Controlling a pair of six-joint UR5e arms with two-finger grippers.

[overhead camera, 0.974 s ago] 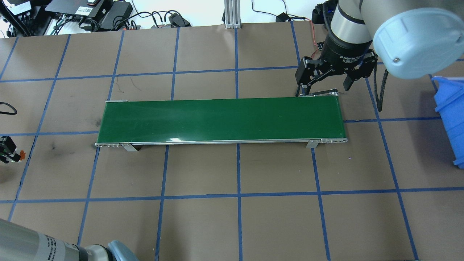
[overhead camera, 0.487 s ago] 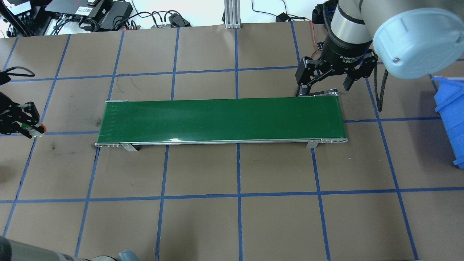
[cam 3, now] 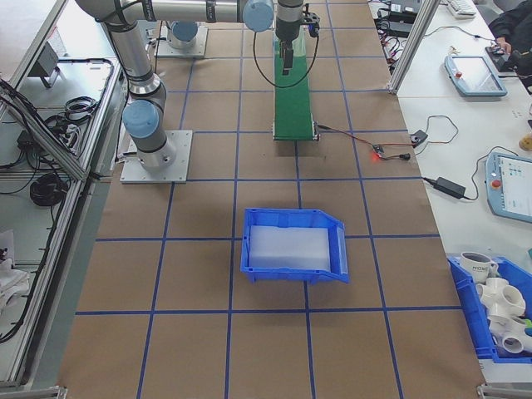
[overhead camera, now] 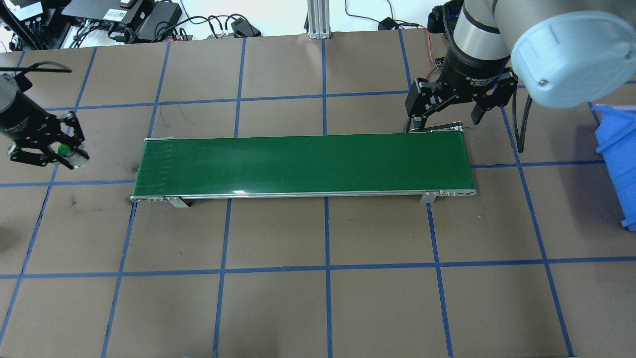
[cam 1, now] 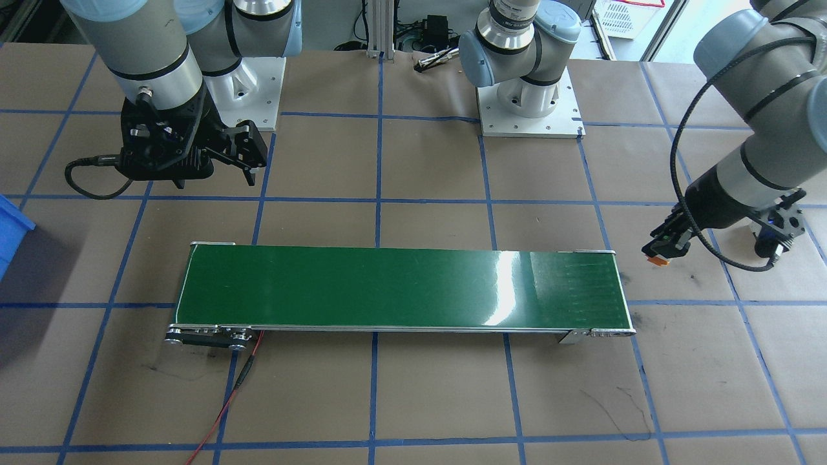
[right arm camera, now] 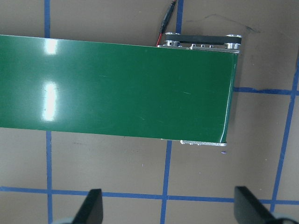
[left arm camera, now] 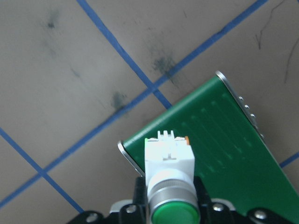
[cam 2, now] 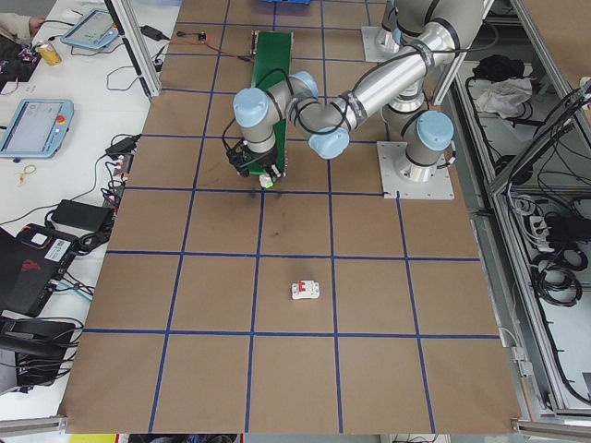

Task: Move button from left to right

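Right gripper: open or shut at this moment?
Open. The right gripper has its fingers spread wide apart with nothing between them, beside the conveyor belt.

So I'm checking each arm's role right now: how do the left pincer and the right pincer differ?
The left pincer is shut on the button; the right pincer is open and empty. The left one is just off the belt's left end, the right one by the belt's right end at its far edge. In the wrist views the button fills the left one's gap, while only belt and table show between the right one's fingers. Both are black and two-fingered.

overhead: behind robot | front: faces robot | sides: table ends | wrists: close, down | shared: green conveyor belt (overhead camera: 303,163)
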